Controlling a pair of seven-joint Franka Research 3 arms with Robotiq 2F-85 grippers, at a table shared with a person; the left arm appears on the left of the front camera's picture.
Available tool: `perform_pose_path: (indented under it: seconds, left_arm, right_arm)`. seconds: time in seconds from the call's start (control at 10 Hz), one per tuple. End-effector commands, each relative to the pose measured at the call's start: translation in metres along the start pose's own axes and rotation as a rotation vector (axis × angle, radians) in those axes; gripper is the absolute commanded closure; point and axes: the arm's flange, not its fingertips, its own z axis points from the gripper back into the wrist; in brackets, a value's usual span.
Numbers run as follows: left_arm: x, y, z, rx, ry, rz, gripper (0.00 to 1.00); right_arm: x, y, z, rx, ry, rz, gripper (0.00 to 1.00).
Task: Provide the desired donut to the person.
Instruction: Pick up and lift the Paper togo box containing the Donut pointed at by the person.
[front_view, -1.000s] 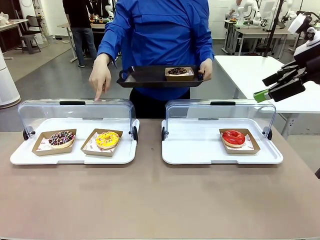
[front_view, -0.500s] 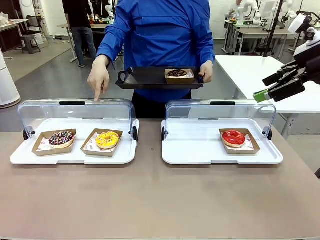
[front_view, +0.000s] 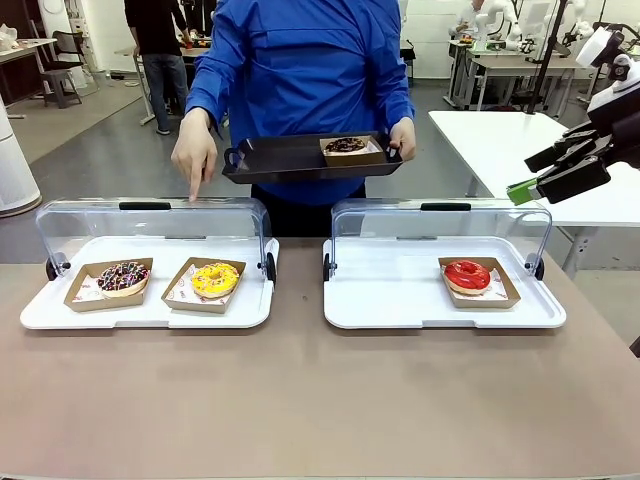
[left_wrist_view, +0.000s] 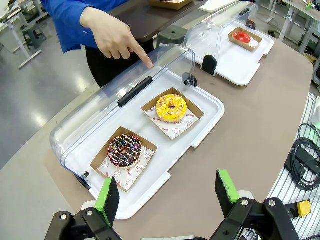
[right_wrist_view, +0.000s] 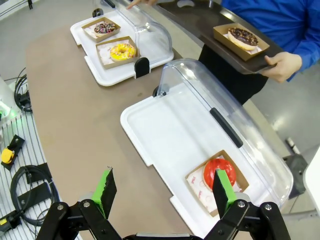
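One donut (front_view: 345, 145) on the person's (front_view: 300, 60) tray (front_view: 280, 158) sits partly hidden by its box (front_view: 352, 158).

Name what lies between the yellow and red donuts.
In the front view: the left tray's rim, a bare table strip, then the right tray's empty white floor.

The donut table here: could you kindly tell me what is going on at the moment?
A person in a blue shirt holds a dark tray carrying a chocolate donut in one hand. The other hand points at the left case's clear lid, apparently toward the yellow donut. A sprinkled donut sits beside it, and a red donut lies in the right case. The left gripper and right gripper are open, touching nothing.
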Motion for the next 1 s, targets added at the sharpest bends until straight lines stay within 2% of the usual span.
perform_pose_path:
  seconds: [0.0,0.1,0.2,0.3,0.4,0.6,0.7,0.8,0.9]
  left_arm:
    - [0.017,-0.015,-0.029,-0.085,0.042,-0.122,0.00]
    - [0.026,-0.022,-0.065,-0.123,0.132,-0.191,0.00]
    - [0.030,-0.022,-0.124,-0.169,0.250,-0.253,0.00]
    - [0.028,-0.021,-0.163,-0.179,0.313,-0.320,0.00]
    - [0.024,-0.021,-0.206,-0.225,0.340,-0.432,0.00]
    - [0.009,-0.017,-0.276,-0.223,0.255,-0.599,0.00]
    - [0.013,-0.012,-0.271,-0.236,0.148,-0.567,0.00]
    - [0.004,-0.045,-0.247,-0.220,0.368,-0.520,0.00]
    - [0.004,-0.045,-0.247,-0.220,0.368,-0.520,0.00]
  right_arm:
    - [-0.001,0.001,0.000,0.006,0.007,0.004,0.00]
    - [-0.001,0.001,0.000,0.006,0.007,0.004,0.00]
    - [-0.001,0.001,0.000,0.006,0.007,0.004,0.00]
    - [-0.001,0.001,0.000,0.006,0.007,0.004,0.00]
    - [-0.001,0.001,0.000,0.006,0.007,0.004,0.00]
    - [-0.001,0.001,0.000,0.006,0.007,0.004,0.00]
    - [-0.001,0.001,0.000,0.006,0.007,0.004,0.00]
    - [-0.001,0.001,0.000,0.006,0.007,0.004,0.00]
    - [-0.001,0.001,0.000,0.006,0.007,0.004,0.00]
